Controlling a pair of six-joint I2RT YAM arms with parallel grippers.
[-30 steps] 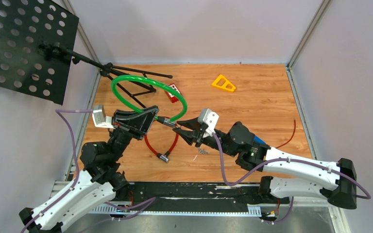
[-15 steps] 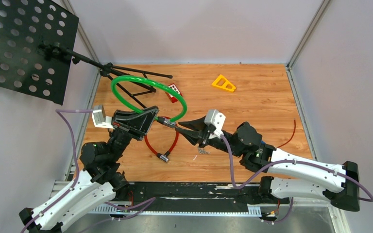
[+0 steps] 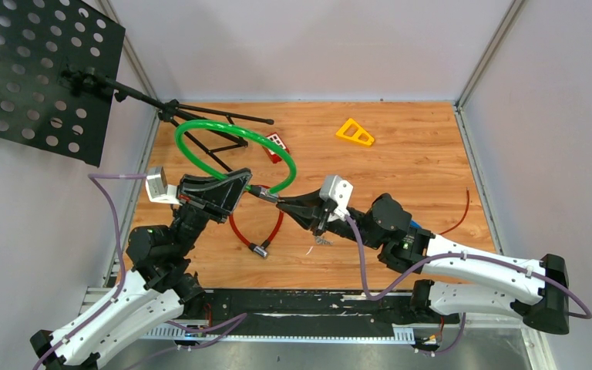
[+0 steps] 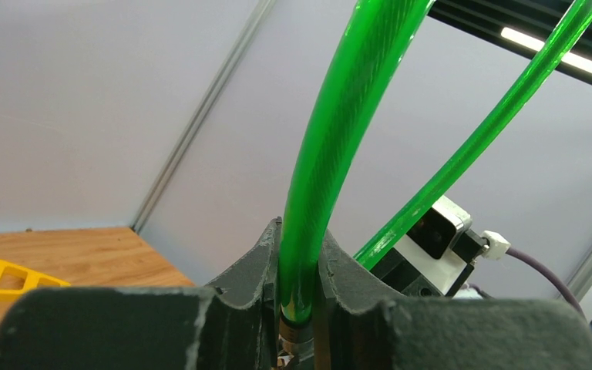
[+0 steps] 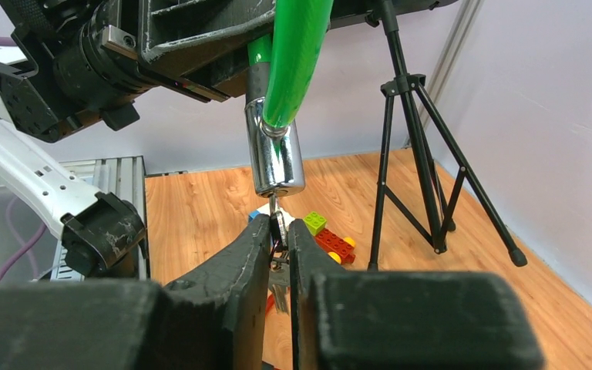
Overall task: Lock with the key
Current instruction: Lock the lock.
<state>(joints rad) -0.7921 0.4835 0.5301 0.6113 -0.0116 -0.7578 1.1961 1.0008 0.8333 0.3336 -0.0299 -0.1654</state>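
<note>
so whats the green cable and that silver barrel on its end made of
The green cable looks like glossy, translucent plastic sheathing, going by its streaky highlights; any core is hidden. The silver barrel looks like polished, probably chromed metal: it mirrors its surroundings.

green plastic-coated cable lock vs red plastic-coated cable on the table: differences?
The green cable lock is held above the wooden table by the left gripper; the red cable lies on it, untouched. Green looks thicker, with a wider loop, than red. Green's metal cylinder has the key in it, pinched by the right gripper; red's metal end has none. Both are coated cables with metal ends.
</note>
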